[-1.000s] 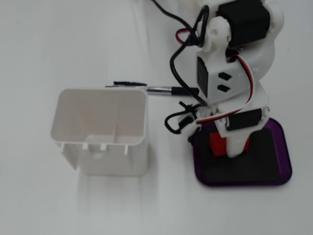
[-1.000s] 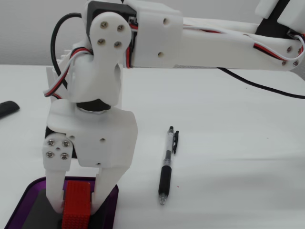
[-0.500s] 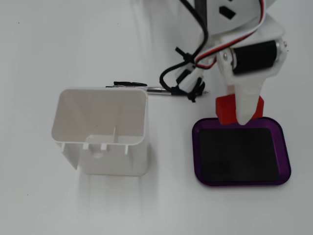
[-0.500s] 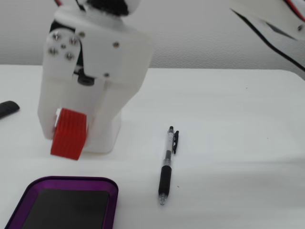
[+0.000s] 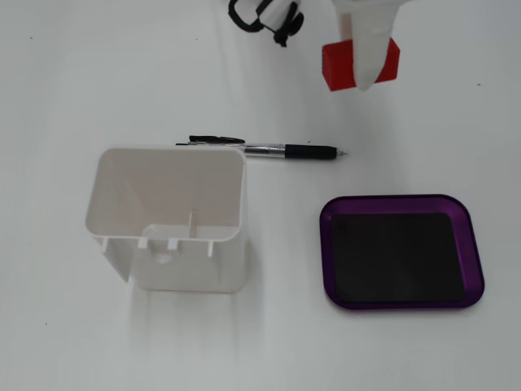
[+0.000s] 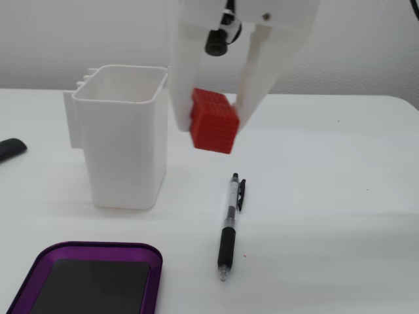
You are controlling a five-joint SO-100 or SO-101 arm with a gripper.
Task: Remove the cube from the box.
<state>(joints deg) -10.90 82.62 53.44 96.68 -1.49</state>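
Observation:
The red ribbed cube point(image 5: 335, 67) point(image 6: 213, 121) hangs in the air, clamped between the two white fingers of my gripper point(image 5: 364, 69) point(image 6: 211, 124). In a fixed view from above it is at the top, well beyond the purple tray. The purple-rimmed box point(image 5: 326, 252) point(image 6: 98, 250) with its black floor lies empty on the white table, at the lower right in one fixed view and the lower left in the other. The gripper is above the table, apart from the box.
A tall white plastic bin point(image 5: 175, 220) point(image 6: 121, 137) stands open-topped beside the box. A black-and-silver pen point(image 5: 285, 151) point(image 6: 229, 229) lies to one side of the bin and the box. A black cable loop point(image 5: 264, 16) shows at the top edge.

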